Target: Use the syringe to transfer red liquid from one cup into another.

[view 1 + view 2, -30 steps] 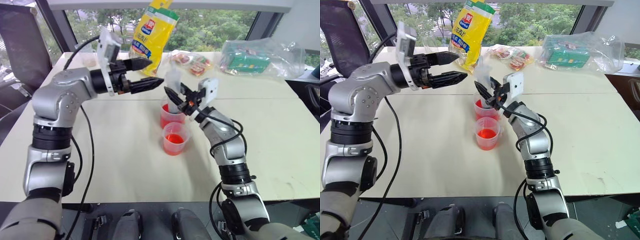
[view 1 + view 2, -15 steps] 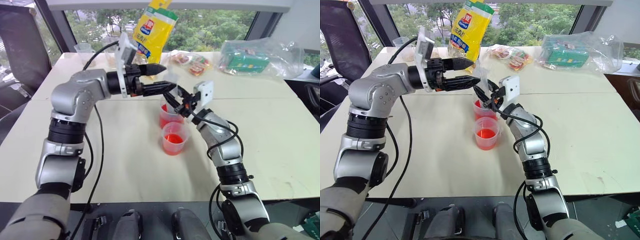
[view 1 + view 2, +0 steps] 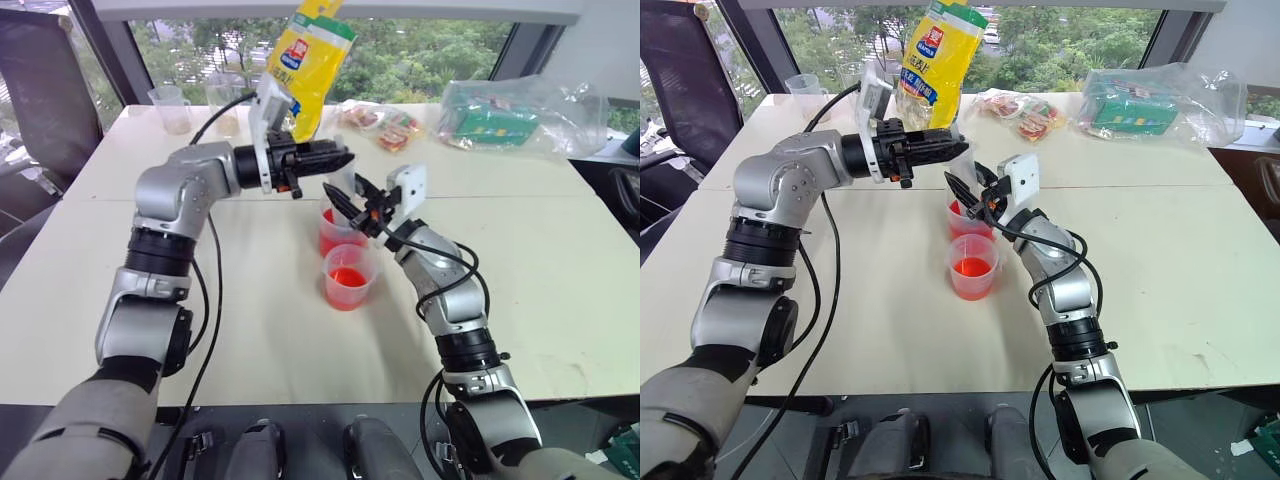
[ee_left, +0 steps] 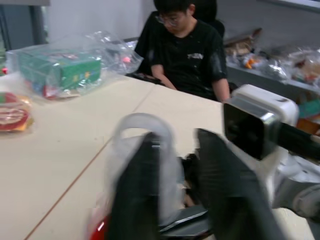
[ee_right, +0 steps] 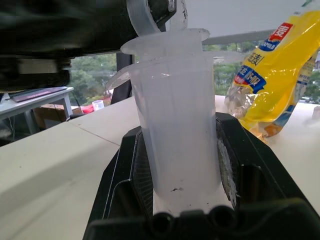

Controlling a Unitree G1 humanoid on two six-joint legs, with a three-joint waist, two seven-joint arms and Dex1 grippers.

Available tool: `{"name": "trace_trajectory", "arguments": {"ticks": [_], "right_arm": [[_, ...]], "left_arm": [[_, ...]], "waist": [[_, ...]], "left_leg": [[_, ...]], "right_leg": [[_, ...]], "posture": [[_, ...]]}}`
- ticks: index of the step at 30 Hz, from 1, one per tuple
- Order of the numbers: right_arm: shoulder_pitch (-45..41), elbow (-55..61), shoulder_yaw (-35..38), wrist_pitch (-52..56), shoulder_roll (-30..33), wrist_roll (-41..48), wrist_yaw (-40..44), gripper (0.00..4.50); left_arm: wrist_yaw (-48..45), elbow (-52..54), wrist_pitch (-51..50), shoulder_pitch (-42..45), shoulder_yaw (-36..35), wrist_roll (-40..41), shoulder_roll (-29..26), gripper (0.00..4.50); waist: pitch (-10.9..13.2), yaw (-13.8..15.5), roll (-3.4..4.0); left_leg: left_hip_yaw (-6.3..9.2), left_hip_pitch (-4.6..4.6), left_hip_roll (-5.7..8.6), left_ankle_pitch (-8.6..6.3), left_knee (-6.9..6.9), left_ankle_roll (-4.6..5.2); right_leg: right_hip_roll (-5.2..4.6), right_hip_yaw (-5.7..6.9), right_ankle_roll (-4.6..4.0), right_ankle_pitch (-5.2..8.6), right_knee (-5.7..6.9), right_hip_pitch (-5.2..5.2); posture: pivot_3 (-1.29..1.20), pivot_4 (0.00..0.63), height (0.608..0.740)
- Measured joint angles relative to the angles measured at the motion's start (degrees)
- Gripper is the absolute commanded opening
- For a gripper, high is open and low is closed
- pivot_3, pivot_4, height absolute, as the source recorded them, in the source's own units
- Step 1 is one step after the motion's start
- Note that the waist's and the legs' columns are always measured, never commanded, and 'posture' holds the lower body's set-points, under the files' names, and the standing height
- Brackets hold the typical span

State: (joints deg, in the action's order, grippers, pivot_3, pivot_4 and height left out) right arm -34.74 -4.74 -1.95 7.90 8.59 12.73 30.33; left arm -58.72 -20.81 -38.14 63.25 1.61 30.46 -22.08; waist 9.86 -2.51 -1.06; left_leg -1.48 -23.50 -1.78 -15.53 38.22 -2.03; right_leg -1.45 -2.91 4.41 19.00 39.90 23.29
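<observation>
Both tools grip the syringe (image 5: pixel 177 120) above the far cup (image 3: pixel 336 232).

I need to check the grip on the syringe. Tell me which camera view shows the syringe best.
The right wrist view: the syringe stands large and upright between the right gripper fingers, its flange on top. The left wrist view shows its plunger loop at the left gripper. The eye views show a small part above the far cup.
</observation>
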Motion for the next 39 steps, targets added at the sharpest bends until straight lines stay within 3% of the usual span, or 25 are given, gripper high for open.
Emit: {"name": "trace_trajectory", "arguments": {"ticks": [39], "right_arm": [[0.5,0.6,0.6,2.0,0.4,3.3,1.6,1.36]], "left_arm": [[-1.3,-2.7,0.3,4.6,-0.2,-2.5,0.1,0.03]], "waist": [[0.0,0.0,0.00]], "left_leg": [[0.00,0.00,0.00,0.00,0.00,0.00]], "right_leg": [[0.00,0.00,0.00,0.00,0.01,0.00]], "posture": [[0.00,0.150,0.740]]}}
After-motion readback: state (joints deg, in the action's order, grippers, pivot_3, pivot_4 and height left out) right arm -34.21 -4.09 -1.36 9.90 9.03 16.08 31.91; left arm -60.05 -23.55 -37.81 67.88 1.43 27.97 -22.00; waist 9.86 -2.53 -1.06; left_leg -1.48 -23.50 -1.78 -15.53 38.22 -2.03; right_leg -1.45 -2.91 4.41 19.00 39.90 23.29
